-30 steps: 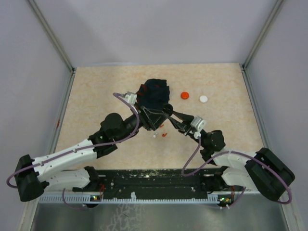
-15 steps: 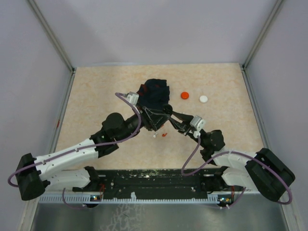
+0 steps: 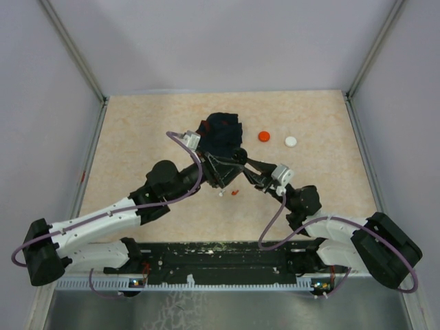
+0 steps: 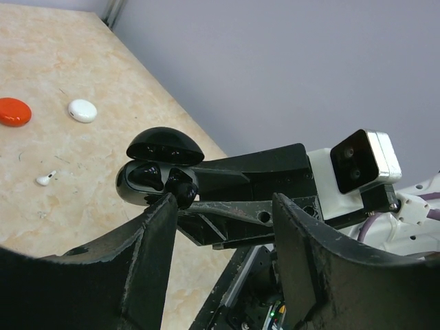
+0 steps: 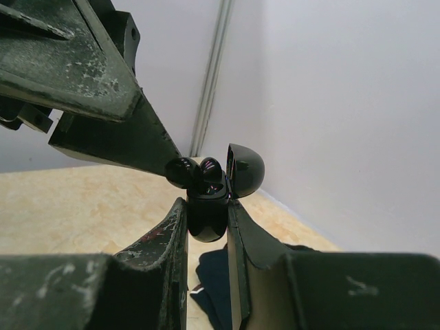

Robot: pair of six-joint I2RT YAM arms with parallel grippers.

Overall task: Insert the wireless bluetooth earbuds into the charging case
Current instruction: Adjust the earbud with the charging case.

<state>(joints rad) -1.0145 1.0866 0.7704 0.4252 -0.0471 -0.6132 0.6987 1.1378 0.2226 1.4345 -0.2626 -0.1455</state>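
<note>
While right gripper tight on case, left gripper half-open @ earbud.

Red disc flat on the beige speckled table, a white disc near it on the right, and a crumpled dark cloth lies just left of them, towards the far side.

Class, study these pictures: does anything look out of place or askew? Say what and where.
A white earbud and a red earbud lie loose on the table. In the held black case, one black earbud bulges over the rim, seemingly not seated.
</note>
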